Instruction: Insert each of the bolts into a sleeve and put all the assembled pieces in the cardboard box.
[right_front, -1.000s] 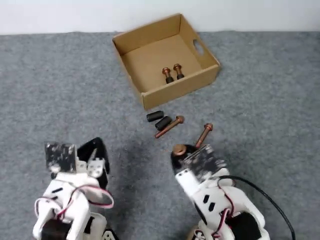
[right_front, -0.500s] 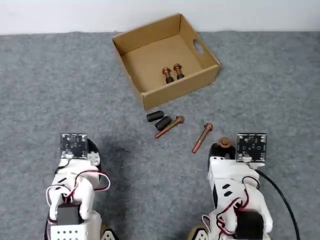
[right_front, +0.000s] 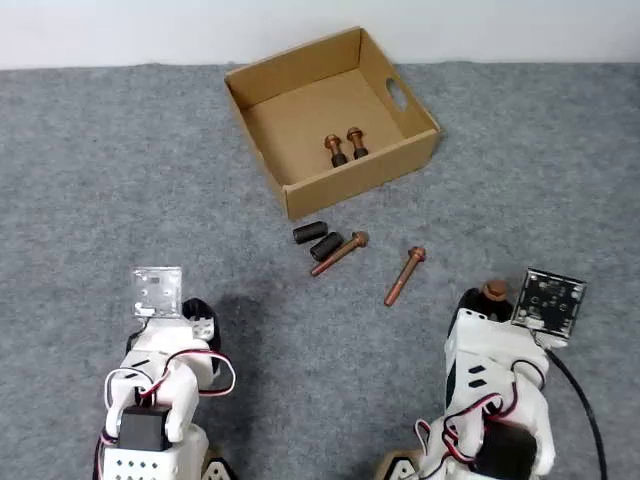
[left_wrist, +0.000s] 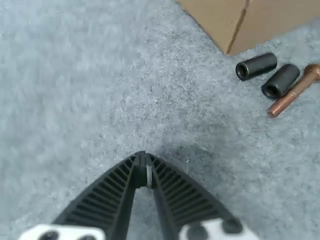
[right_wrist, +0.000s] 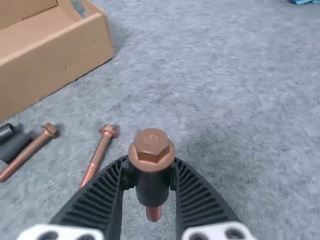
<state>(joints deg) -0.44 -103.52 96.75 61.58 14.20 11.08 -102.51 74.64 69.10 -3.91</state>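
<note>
The cardboard box (right_front: 345, 190) stands at the back with two bolt-and-sleeve pieces (right_front: 345, 146) inside. In front of it lie two black sleeves (right_front: 318, 239) and two loose copper bolts (right_front: 339, 253) (right_front: 405, 276). My right gripper (right_wrist: 150, 172) is shut on a bolt in a sleeve (right_wrist: 151, 149), held upright at the front right (right_front: 494, 291), to the right of the loose bolts. At the front left my left gripper (left_wrist: 142, 162) is shut and empty over bare carpet (right_front: 192, 305). The left wrist view has the sleeves (left_wrist: 256, 66) (left_wrist: 280, 81) and one bolt (left_wrist: 295, 95) ahead.
Grey carpet covers the table all round. The box wall (right_wrist: 55, 55) and the loose bolts (right_wrist: 30, 150) (right_wrist: 97, 155) lie ahead of my right gripper. A white wall runs along the far edge.
My right arm has swung to the right, away from the loose bolts, with the sleeved bolt in its grip. My left arm has turned and drawn back slightly.
</note>
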